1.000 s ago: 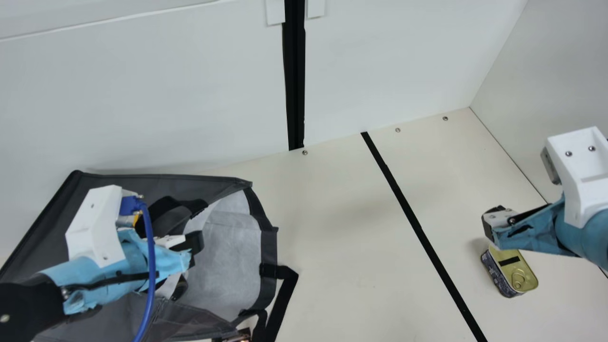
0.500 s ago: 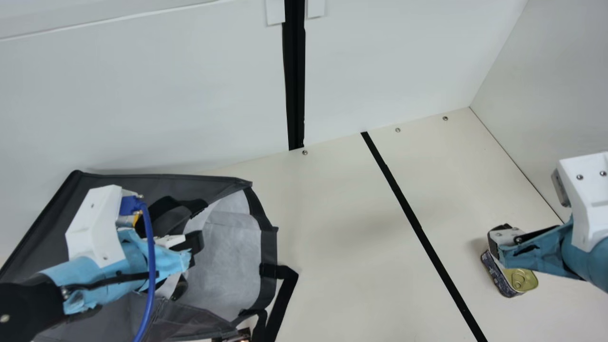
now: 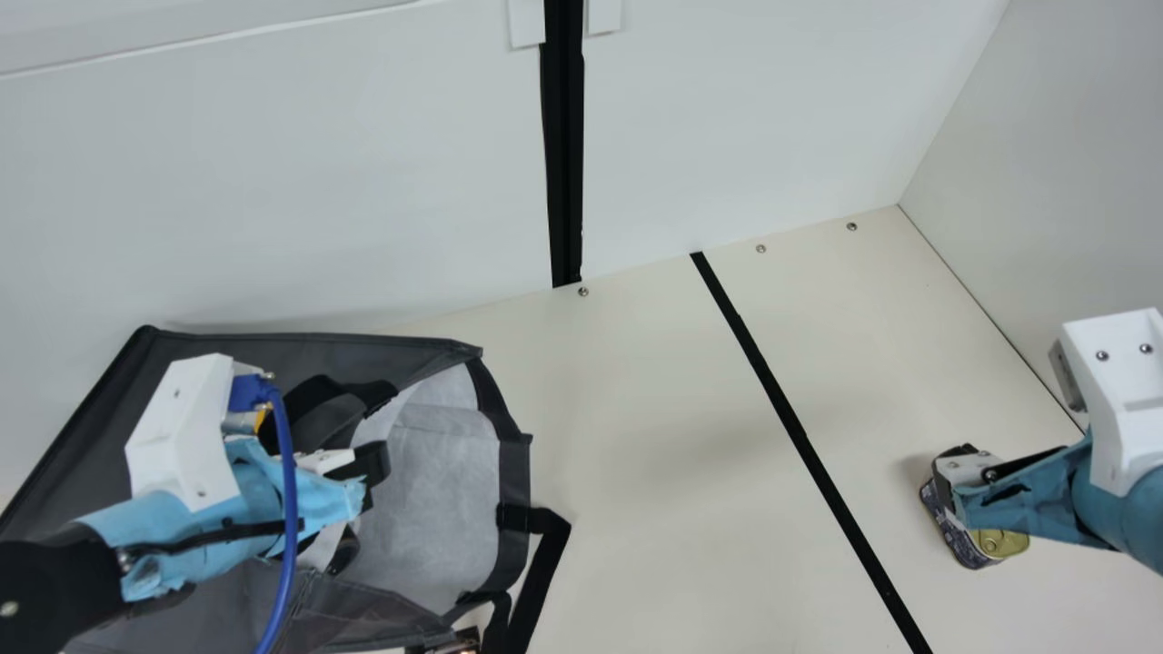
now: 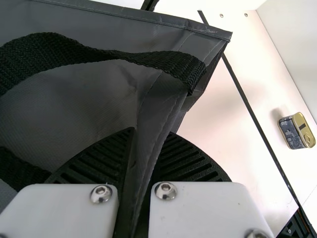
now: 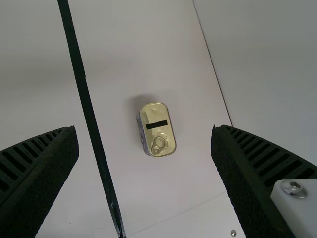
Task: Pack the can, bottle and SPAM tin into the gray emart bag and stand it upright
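Left gripper (image 4: 151,133) pinching fold of gray emart bag (image 4: 89,99), likely steadying mouth for loading. Right gripper (image 5: 144,129) spread wide, SPAM tin (image 5: 163,134) below it, centred (touching neither side), presumably for straddling grasp.

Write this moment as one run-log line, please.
gray bag: lying down, mouth open; left gripper: pinching bag fabric; right gripper: open above tin; SPAM tin: on table, unpacked
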Motion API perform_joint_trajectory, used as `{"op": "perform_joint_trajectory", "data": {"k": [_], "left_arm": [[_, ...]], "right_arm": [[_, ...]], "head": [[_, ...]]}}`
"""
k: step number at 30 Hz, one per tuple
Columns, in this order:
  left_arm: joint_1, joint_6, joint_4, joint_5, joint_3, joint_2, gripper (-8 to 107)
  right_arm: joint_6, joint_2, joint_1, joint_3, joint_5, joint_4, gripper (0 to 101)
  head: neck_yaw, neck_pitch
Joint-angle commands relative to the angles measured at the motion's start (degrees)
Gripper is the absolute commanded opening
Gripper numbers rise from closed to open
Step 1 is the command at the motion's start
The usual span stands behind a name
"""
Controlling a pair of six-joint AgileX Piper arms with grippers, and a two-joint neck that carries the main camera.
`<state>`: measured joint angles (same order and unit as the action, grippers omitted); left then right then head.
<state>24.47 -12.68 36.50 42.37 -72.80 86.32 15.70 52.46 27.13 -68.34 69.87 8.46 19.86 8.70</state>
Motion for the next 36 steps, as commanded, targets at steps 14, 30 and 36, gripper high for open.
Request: {"op": "perform_joint_trajectory", "data": {"k": [14,30,36], "left_arm": [[0.00,0.00,0.00,0.00,0.00,0.00,-8],[0.00,0.00,0.00,0.00,0.00,0.00,-8],[0.00,0.00,0.00,0.00,0.00,0.00,-8]], "right_arm": [[6.54,1.40,4.27,2.74,0.03,-2.13,95],[17.94,4.12,13.06,6.12,-1.21,-7.61,95],[22.58,5.72,16.66,8.82,-3.54,-9.94,95]], "head": [[0.14,1.30],[0.14,1.30],[0.14,1.30]]}}
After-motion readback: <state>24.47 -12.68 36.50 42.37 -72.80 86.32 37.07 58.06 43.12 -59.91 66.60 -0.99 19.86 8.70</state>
